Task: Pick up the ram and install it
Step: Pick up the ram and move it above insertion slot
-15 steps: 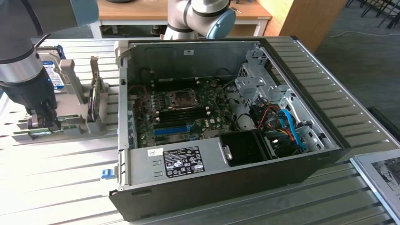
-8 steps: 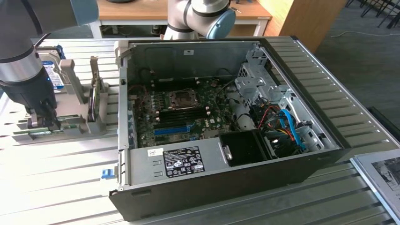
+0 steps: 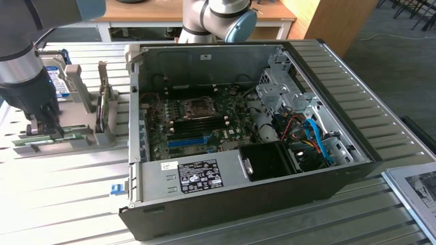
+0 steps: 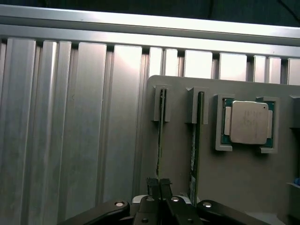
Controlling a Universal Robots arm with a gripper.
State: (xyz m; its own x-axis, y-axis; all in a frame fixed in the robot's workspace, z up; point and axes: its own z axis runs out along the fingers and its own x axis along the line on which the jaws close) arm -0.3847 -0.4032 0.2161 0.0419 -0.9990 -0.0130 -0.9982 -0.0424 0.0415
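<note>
Two thin green ram sticks stand edge-on in slots of a grey holder (image 4: 178, 159). My gripper (image 4: 158, 183) is shut on the ram (image 4: 160, 133) in one slot, and the stick still sits in that slot. The second stick (image 4: 198, 136) stands free beside it. In the exterior view my gripper (image 3: 46, 127) reaches straight down onto the holder (image 3: 81, 142) at the exterior view's left, where the green ram (image 3: 34, 139) shows at the fingers. The open computer case (image 3: 340, 173) lies in the middle, with its motherboard (image 3: 197, 120) exposed.
A silver processor chip (image 4: 248, 123) sits in a recess of the holder beside the sticks. A blue-labelled hard drive (image 3: 60, 81) stands upright behind my arm. A long blue slot (image 3: 187, 142) and cables (image 3: 310, 135) lie inside the case. The table (image 3: 61, 204) is ribbed metal.
</note>
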